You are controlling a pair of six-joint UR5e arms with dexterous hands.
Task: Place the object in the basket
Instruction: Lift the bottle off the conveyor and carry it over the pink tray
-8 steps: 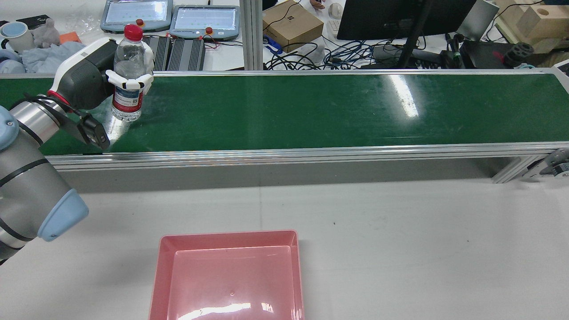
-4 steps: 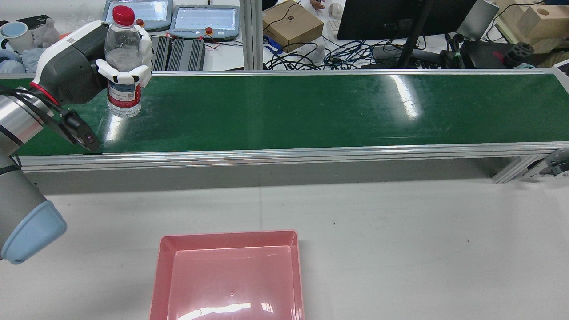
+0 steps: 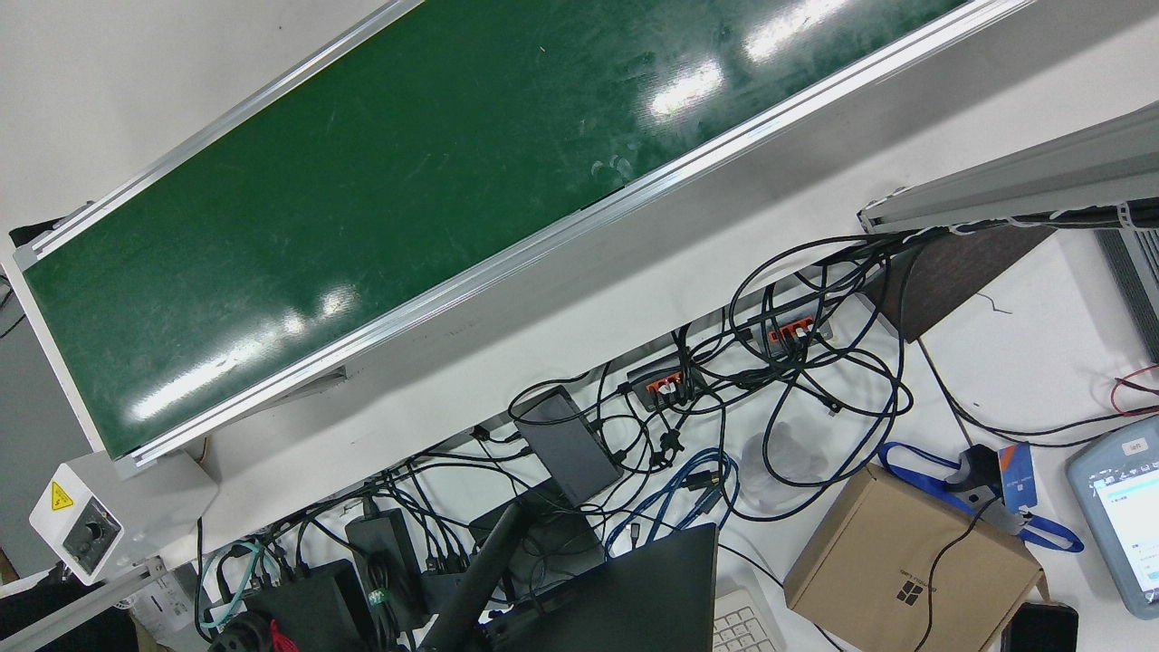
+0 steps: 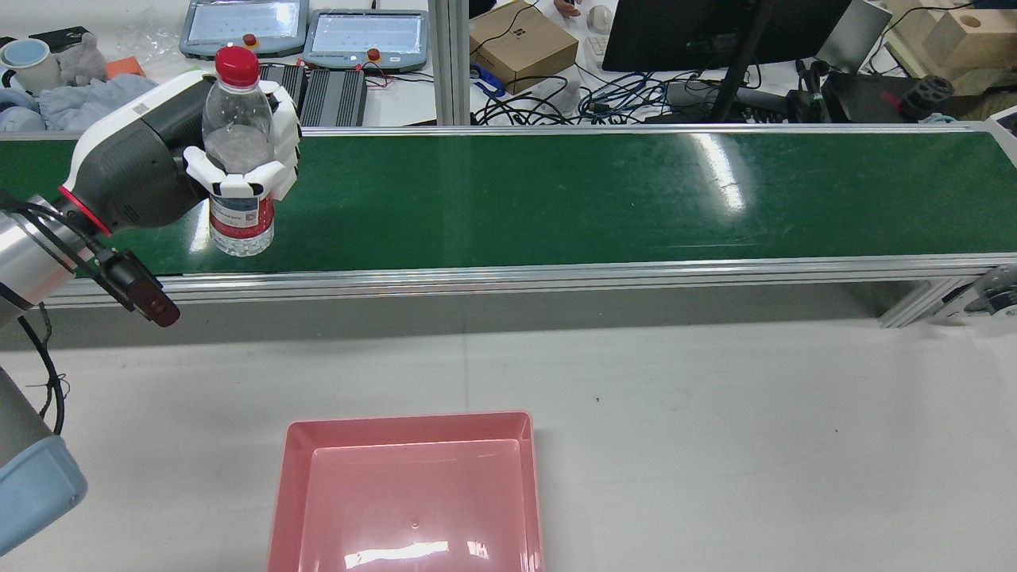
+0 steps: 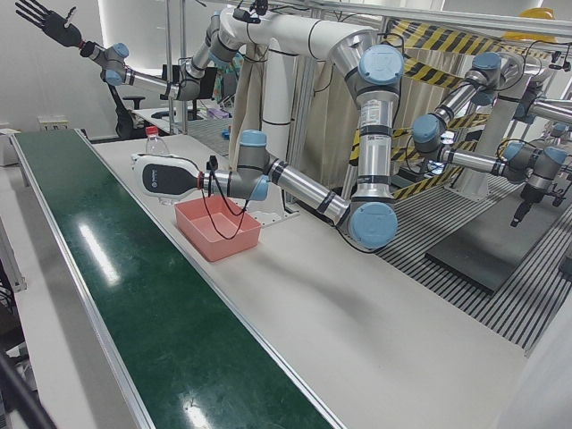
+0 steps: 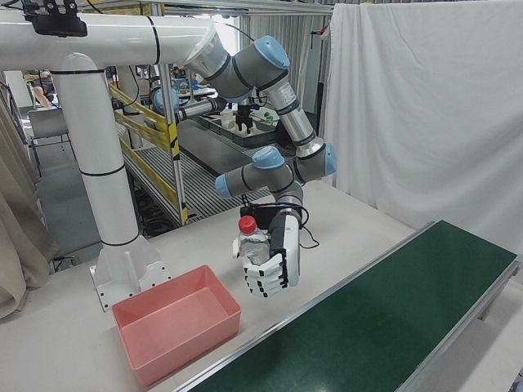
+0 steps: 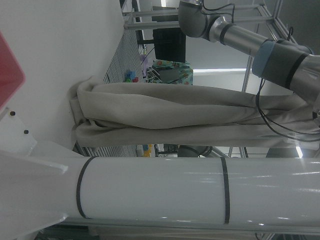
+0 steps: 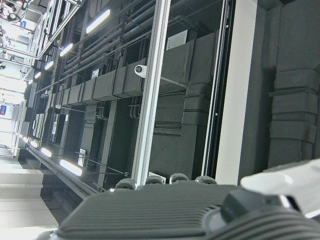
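Note:
A clear water bottle [image 4: 237, 119] with a red cap and red-white label is upright in my left hand [image 4: 171, 159], whose white fingers [image 4: 238, 184] wrap its middle. It hangs above the near part of the green conveyor belt [image 4: 556, 199], at its left end. The pink basket [image 4: 409, 425] sits on the white table, nearer the camera and to the right of the hand. The hand [image 6: 274, 249], bottle [image 6: 249, 237] and basket [image 6: 176, 322] also show in the right-front view. The right hand view shows a dark part and a white finger of my right hand [image 8: 150, 212] against the ceiling.
The belt's aluminium near rail [image 4: 516, 276] lies between the bottle and the basket. Behind the belt are teach pendants [image 4: 365, 38], a cardboard box [image 4: 520, 44], a monitor and cables. The arm's white pedestal [image 6: 122, 261] stands behind the basket.
My left hand has carried the bottle from the belt's far side toward its near edge and slightly right. The bottle stays upright in the grasp. The basket has not moved.

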